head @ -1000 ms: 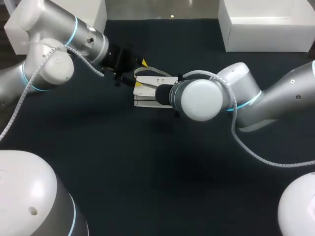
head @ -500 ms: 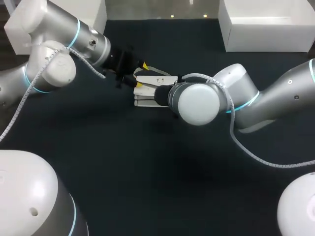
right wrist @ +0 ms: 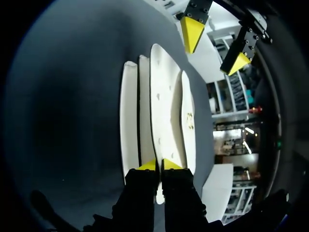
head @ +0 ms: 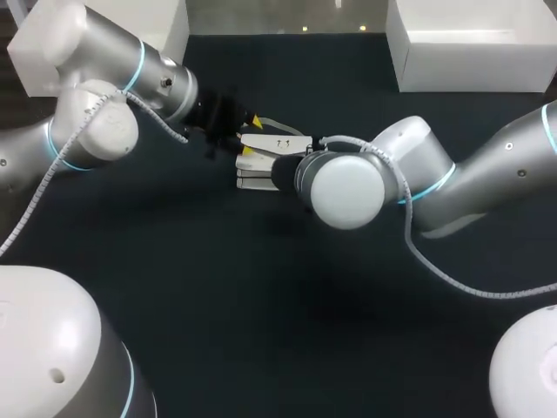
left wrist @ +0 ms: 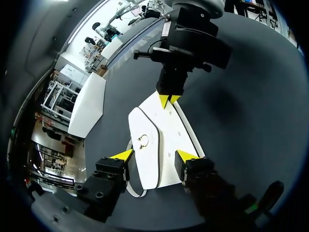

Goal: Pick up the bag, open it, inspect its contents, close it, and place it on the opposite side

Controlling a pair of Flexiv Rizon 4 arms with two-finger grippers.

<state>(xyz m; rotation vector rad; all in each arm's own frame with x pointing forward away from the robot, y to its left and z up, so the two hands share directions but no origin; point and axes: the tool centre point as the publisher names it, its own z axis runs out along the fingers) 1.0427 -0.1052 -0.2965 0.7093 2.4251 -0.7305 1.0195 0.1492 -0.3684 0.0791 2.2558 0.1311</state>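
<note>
White bag [head: 259, 162] lies flat on the dark bench [head: 261, 296], approx. mid-bench towards the far side, between the two arms. Its flap faces up w/ a small metal clasp [left wrist: 143, 141] on it. A thin strap loop [left wrist: 133, 189] sticks out at the end nearest the left arm. In the right wrist view the bag [right wrist: 163, 92] shows as several flat white panels side by side, dark gaps between them.

Right end effector [right wrist: 159, 166] is clenched on the bag's edge: yellow tips nearly together, a thin white panel pinched between them. From the left wrist view, the same tips [left wrist: 167, 100] meet at the bag's far end.

Left end effector [left wrist: 154, 155] is closing, fingers part open, straddling the bag's other end, one tip at each side; can't tell if either touches it.

White box [head: 470, 48] sits at the far right of the bench, well apart from the bag
</note>
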